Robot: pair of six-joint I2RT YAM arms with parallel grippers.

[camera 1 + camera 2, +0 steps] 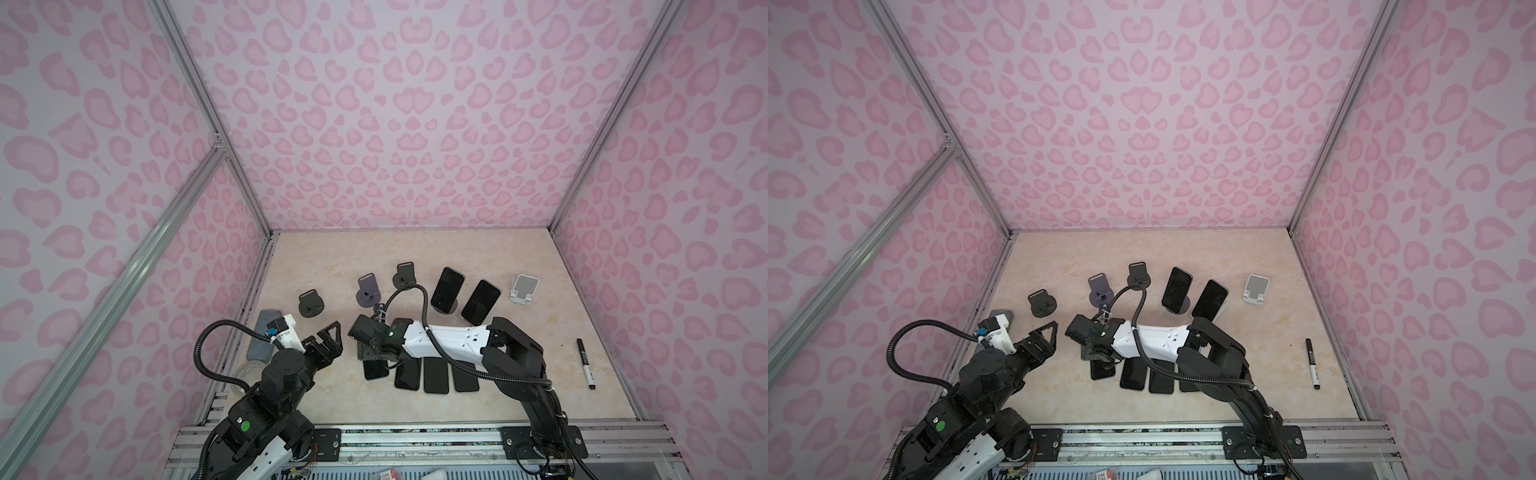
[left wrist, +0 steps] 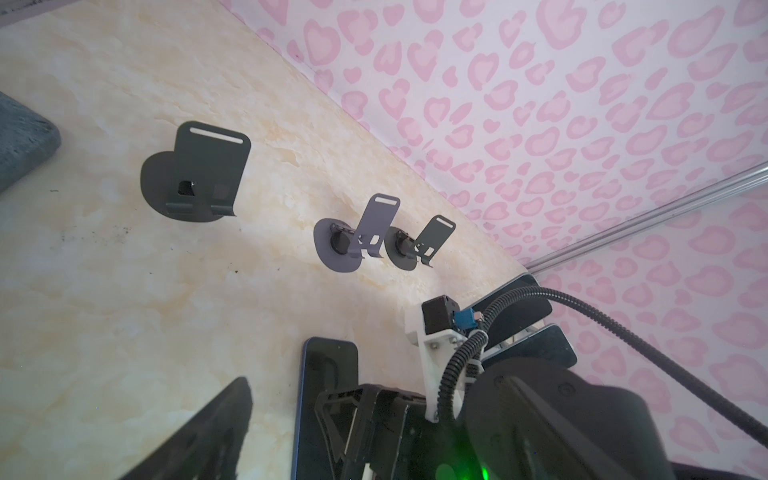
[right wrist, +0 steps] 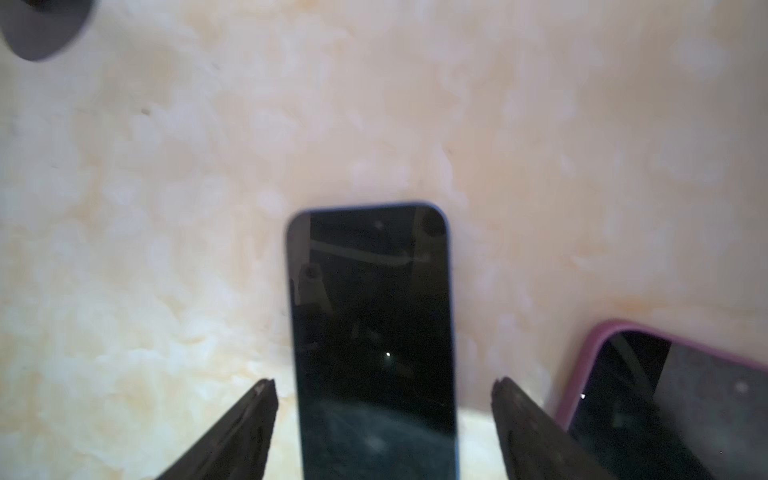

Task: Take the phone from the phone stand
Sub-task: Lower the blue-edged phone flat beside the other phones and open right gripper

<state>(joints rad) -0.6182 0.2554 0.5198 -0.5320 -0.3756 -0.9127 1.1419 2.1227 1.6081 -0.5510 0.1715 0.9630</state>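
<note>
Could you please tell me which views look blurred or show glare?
Right wrist view: soft throughout, with dim reflections on the phone screen; left wrist view: sharp, save a green glow; both top views: sharp and evenly lit.

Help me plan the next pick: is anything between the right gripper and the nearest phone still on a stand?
Nothing visible. The right gripper hangs open over a flat blue phone; the propped phone stands farther back and rightward. The purple stand sits left of that line; only the arm's own cable loops near it.
</note>
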